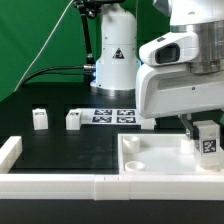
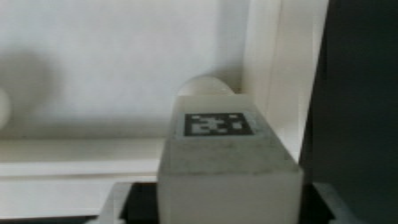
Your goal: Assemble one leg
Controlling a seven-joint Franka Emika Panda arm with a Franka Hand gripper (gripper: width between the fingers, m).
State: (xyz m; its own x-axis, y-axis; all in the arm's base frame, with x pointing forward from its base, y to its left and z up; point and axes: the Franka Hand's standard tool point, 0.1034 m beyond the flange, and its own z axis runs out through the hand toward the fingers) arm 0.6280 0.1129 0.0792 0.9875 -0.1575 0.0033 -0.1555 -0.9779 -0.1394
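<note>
My gripper (image 1: 207, 140) is shut on a white leg (image 1: 208, 145) with a black-and-white tag, and holds it upright over the far right part of the large white tray-like panel (image 1: 150, 158). In the wrist view the held leg (image 2: 222, 150) fills the middle, tag facing the camera, its tip close to the panel's raised rim (image 2: 267, 70). I cannot tell whether the tip touches the panel. Two more legs (image 1: 40, 119) (image 1: 74, 120) lie on the black table at the exterior view's left.
The marker board (image 1: 112, 116) lies on the table behind the panel. White border rails (image 1: 60, 184) run along the front edge, with one end piece (image 1: 9, 150) at the exterior view's left. The robot base (image 1: 115, 60) stands at the back.
</note>
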